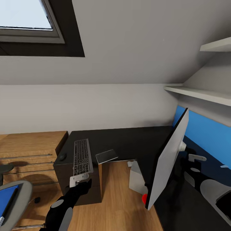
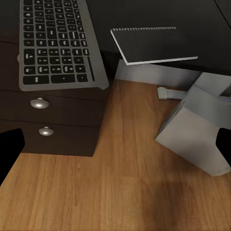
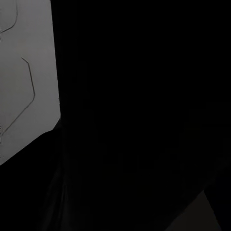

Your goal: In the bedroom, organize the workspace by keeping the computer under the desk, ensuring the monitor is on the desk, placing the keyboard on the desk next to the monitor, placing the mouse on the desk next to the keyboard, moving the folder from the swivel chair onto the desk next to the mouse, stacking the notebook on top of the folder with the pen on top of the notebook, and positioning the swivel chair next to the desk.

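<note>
Nearest, at the lower left of the head view, the swivel chair carries the blue folder on its seat, with what looks like the pen at the folder's near edge, too small to be sure. Just beyond, the left gripper reaches toward the near end of the keyboard, which overhangs the front edge of the desk above the drawer unit; whether its claw is released or clenched I cannot tell, as the fingers merge with the dark drawer front.

The mouse sits on the desk just beside the keyboard, on its left. To the keyboard's right the notebook lies at the desk's inner corner, partly sticking out over the edge. Below that, the computer stands on the wooden floor under the desk.

On the right wing of the desk the monitor stands edge-on to the head camera. The right wrist view is nearly all dark.
</note>
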Robot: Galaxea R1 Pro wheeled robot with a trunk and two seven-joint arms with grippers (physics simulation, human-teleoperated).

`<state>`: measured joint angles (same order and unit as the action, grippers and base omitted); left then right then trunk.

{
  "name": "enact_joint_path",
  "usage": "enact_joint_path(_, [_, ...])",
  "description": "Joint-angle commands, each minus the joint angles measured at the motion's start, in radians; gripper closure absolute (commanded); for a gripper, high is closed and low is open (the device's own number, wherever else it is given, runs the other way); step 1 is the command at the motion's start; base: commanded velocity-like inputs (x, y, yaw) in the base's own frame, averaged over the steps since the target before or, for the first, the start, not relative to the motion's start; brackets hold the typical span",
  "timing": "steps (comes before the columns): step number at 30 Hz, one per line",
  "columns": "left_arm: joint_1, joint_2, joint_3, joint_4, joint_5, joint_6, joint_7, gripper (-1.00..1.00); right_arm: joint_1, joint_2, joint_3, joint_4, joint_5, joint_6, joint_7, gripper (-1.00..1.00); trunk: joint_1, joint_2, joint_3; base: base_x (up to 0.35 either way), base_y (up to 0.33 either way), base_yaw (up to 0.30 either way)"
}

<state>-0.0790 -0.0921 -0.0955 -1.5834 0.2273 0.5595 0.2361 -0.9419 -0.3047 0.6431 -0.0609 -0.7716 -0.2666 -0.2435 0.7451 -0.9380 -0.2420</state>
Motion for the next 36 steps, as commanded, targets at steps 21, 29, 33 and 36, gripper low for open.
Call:
enact_joint_path(21, [-0.001, 0.000, -0.001, 0.000, 0.011, 0.003, 0.009, -1.00, -0.001, 0.002, 0.018, -0.005, -0.003, -0.005, 0.000, 1.00, 0.000, -0.001, -0.001, 0.000, 0.000, 0.000])
enact_joint_path(29, [-0.001, 0.000, -0.001, 0.000, 0.012, 0.003, 0.009, -1.00, 0.000, 0.003, 0.018, -0.005, -0.003, -0.004, 0.000, 1.00, 0.000, -0.001, -0.001, 0.000, 0.000, 0.000])
enact_joint_path(33, [-0.001, 0.000, -0.001, 0.000, 0.012, 0.003, 0.009, -1.00, 0.000, 0.004, 0.019, -0.005, -0.003, -0.005, 0.000, 1.00, 0.000, -0.001, -0.001, 0.000, 0.000, 0.000])
enact_joint_path(36, [-0.001, 0.000, -0.001, 0.000, 0.012, 0.003, 0.009, -1.00, -0.001, 0.004, 0.019, -0.005, -0.003, -0.005, 0.000, 1.00, 0.000, -0.001, -0.001, 0.000, 0.000, 0.000])
